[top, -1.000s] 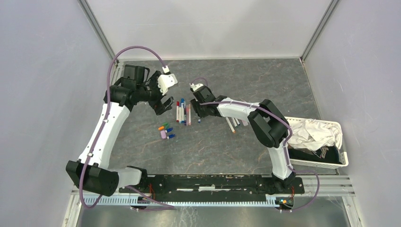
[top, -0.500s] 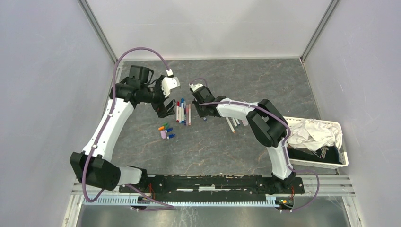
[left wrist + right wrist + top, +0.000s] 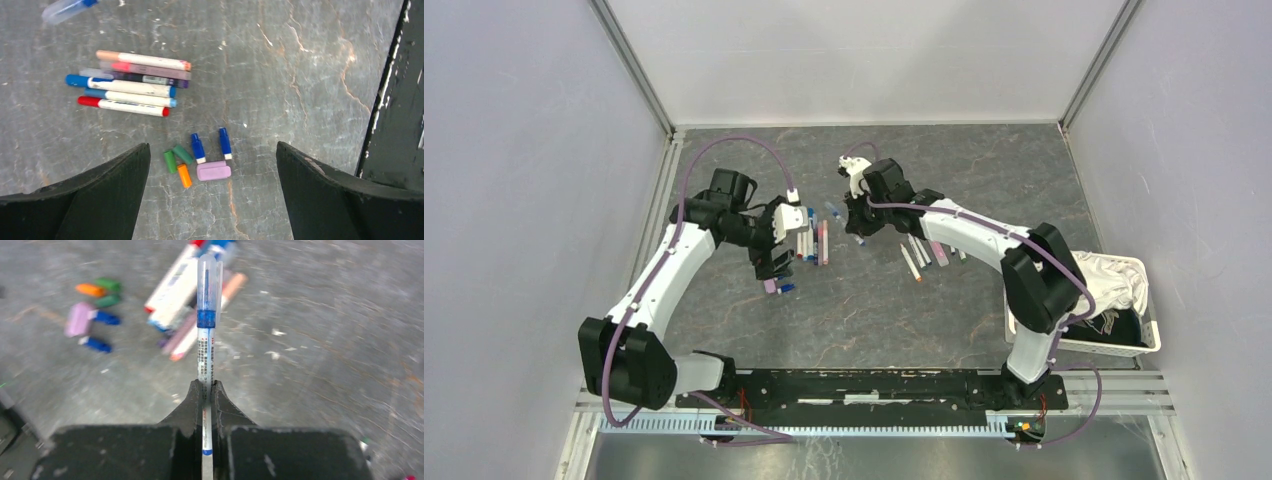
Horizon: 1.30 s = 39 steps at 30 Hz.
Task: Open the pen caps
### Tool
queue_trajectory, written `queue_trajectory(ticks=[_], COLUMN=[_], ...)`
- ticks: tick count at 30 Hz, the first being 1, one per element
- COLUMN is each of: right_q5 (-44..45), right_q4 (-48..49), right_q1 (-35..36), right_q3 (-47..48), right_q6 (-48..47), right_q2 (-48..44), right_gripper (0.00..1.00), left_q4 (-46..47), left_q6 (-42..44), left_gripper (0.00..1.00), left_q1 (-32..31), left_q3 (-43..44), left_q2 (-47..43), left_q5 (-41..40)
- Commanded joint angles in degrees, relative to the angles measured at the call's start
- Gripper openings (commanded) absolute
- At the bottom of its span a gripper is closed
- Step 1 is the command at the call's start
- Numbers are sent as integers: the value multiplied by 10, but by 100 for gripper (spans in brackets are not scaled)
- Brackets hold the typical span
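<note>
The left gripper [image 3: 769, 264] hangs over the small group of loose pen caps [image 3: 776, 288] and covers part of it. Just beside it, a row of pens [image 3: 812, 240] lies on the grey table [image 3: 874, 310]. The right gripper [image 3: 852, 216], near this row, holds a blue-capped pen [image 3: 833, 210]. A second group of pens [image 3: 922, 256] lies beside the right arm. A white basket [image 3: 1151, 345] with white cloth [image 3: 1092, 280] stands at the right edge.

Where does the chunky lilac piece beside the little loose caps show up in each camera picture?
Top external: the chunky lilac piece lies left of centre, on the near side of the row of pens.
Left wrist: lower middle, below the row.
Right wrist: upper left, blurred, left of the row.
Shared landmark: that row of pens.
</note>
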Motion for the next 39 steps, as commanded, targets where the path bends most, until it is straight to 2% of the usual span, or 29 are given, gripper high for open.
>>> queue_trajectory(ticks=[1, 7, 10, 20, 28, 31, 36, 39], right_q5=[-186, -315, -361, -453, -487, -487, -488, -492], right_q4=[-18, 5, -1, -5, -41, -40, -27, -21], right_q1=[6, 5, 6, 16, 32, 32, 32, 32], right_q3=[-14, -57, -53, -32, 6, 15, 12, 7], right_q6=[-28, -12, -15, -9, -29, -24, -14, -10], right_q2=[-44, -74, -73, -43, -10, -4, -7, -11], right_gripper=[0, 0, 0, 0, 0, 0, 0, 0], left_q4=[1, -53, -63, -81, -40, -40, -44, -47], left_q6=[111, 173, 192, 211, 183, 178, 182, 184], left_gripper=[100, 100, 97, 86, 74, 62, 31, 27], left_q1=[1, -2, -6, -36, -83, -96, -105, -105], left_q3=[-20, -8, -18, -28, -29, -27, -36, -39], left_q2=[-26, 2, -3, -12, -5, -2, -4, -3], left_q5=[41, 45, 47, 66, 34, 27, 6, -14])
